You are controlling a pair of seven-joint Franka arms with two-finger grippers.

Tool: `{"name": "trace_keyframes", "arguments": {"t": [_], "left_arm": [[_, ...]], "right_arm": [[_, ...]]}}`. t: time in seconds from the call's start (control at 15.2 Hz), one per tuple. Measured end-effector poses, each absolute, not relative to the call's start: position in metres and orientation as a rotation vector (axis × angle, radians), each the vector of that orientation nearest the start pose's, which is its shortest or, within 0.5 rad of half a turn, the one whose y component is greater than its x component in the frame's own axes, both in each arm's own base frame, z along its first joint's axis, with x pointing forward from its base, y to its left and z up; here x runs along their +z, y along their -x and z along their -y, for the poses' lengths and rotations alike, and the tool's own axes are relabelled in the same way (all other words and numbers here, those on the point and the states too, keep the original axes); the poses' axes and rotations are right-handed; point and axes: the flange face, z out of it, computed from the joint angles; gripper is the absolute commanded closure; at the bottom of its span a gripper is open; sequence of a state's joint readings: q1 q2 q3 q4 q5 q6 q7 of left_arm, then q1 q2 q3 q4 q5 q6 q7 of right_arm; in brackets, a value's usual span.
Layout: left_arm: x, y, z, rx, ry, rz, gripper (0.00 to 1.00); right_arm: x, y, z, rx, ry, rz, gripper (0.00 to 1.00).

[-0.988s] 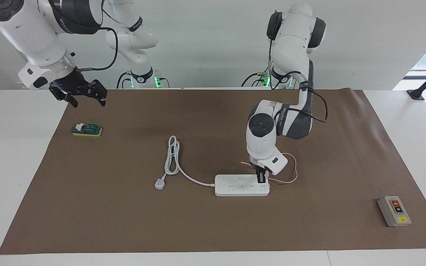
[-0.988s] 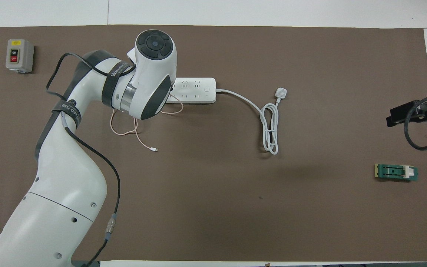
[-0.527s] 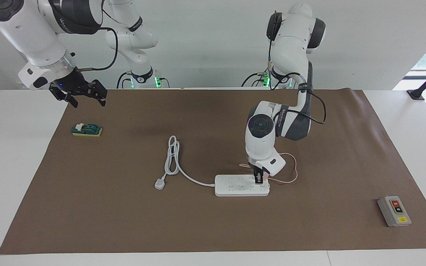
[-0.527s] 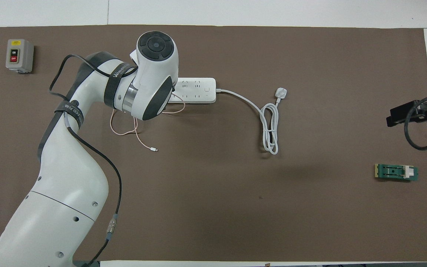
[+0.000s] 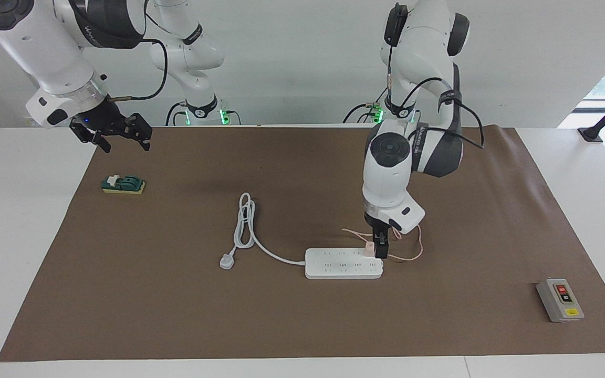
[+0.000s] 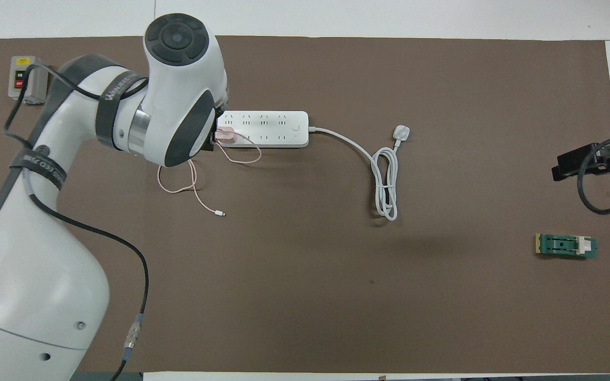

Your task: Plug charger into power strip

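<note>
Charger point(image 5: 369, 249), a small, light, rigid pink cube best pinched by its flat sides and not its limp thin cable point(image 6: 191, 180), sits plugged into the power strip point(image 5: 343, 263) at the left arm's end, left gripper point(image 5: 381, 251) just beside it with jaws open and empty, while the right gripper point(image 5: 118, 135) waits open over the table edge.

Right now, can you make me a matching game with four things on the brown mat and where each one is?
Things:
1. charger
2. grey switch box
3. green block
4. white three-pin plug

Places:
A. at the right arm's end of the table, under the raised right gripper
B. on the power strip, at its end toward the left arm
C. at the free end of the strip's thick cord
D. at the left arm's end of the table, alone

Pairs: 1-B, 2-D, 3-A, 4-C
</note>
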State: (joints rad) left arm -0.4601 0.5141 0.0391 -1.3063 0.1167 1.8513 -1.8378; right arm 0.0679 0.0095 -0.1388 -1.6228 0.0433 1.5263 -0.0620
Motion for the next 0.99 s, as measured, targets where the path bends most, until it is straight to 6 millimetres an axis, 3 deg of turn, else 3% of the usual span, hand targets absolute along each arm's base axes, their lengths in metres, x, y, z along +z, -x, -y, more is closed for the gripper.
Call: {"name": "trace_keyframes", "arguments": {"t": [0.26,0.46,0.72,0.99], "left_arm": [[0.521,-0.647,0.225,-0.191,2.519,1.855,0.0],[0.561,-0.642,0.157,-0.161,2.643,1.631,0.0],[0.598,-0.631,0.064,-0.109,2.789,1.301,0.0],[0.617,-0.617,-0.019,-0.059,2.89,1.019,0.0]], "right_arm": [[0.591,-0.549,0.034,0.159,3.089,-0.014,0.0],[0.591,-0.549,0.034,0.159,3.089,-0.014,0.0],[0.591,-0.549,0.034,0.159,3.089,-0.014,0.0],[0.591,-0.549,0.034,0.159,3.089,-0.014,0.0]]}}
